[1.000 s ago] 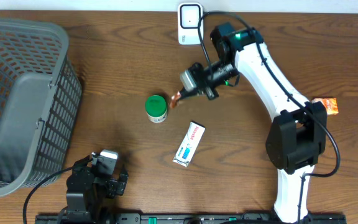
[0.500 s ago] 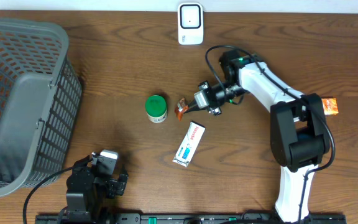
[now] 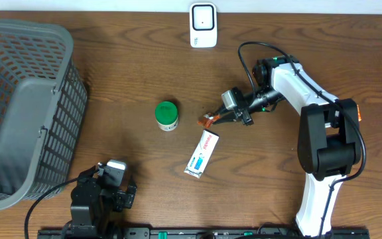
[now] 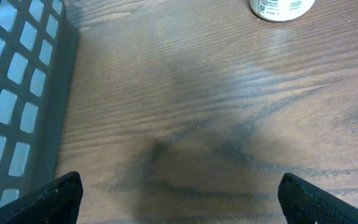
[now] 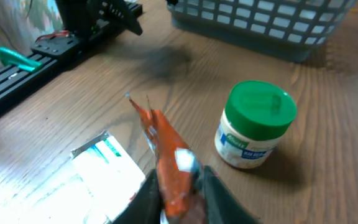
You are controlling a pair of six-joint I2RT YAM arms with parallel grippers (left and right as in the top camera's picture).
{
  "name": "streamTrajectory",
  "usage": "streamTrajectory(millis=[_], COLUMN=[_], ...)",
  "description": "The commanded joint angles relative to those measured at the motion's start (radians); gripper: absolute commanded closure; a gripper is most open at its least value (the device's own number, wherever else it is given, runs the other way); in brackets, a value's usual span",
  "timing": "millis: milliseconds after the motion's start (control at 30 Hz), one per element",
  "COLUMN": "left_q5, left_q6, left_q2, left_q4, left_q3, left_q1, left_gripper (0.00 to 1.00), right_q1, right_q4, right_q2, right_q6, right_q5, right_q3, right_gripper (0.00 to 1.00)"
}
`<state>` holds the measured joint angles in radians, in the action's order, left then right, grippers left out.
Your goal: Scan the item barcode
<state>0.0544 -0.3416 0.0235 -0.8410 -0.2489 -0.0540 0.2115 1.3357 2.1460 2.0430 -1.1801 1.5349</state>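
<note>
The right tool point(image 3: 215, 119) was pinching the orange sachet point(image 5: 165, 149) at its lower end, w/ the jaws narrow around it. The sachet stood up btw. the fingers, clear of the worktop point(image 3: 111, 60). The grip was already loosening.

What changed: approx. one sec. before, the tool w/ the sachet was closer to the scanner point(image 3: 203, 25) and just right of the green-lid jar point(image 3: 167, 115). Since then it went away from the scanner, toward the near edge and to the robot's right. The sachet was now near the far end of the white-blue packet point(image 3: 201, 154), not touching it as far as the overhead view showed. Jar, packet and basket point(image 3: 52, 133) did not move.

My reading: because the sachet was carried away from the scanner, the presenting of the barcode is prob. finished. The step in hand looks like putting the sachet down on the worktop. If the scan itself was good, the pics can't tell.

Pose: the right arm reached from its base toward the far edge, then the wrist bent back. The tool pointed to the robot's left, low over the wood, in the direction of the jar.

The left tool point(image 4: 182, 196) was spread wide and empty, parked at the near edge beside the basket, w/ only bare wood btw. its fingers.
</note>
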Motion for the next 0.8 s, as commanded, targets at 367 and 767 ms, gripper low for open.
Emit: streamTrajectory(millis=[367,767], left_q5=[0.006,0.006], left_q6=[-0.002,-0.002], left_q2=[-0.005,-0.005], left_q4=[-0.048,-0.048], left_q3=[0.014,0.014], left_q1=[0.004,0.004], left_gripper=[0.02,0.01], right_q1=[-0.005,-0.040], right_q4=[0.070,0.333], right_q2=[-0.008,-0.008], right_q6=[0.098,0.098], right_q5=[0.098,-0.179], right_q3=[-0.030,-0.018], right_gripper=[0.01,0.01])
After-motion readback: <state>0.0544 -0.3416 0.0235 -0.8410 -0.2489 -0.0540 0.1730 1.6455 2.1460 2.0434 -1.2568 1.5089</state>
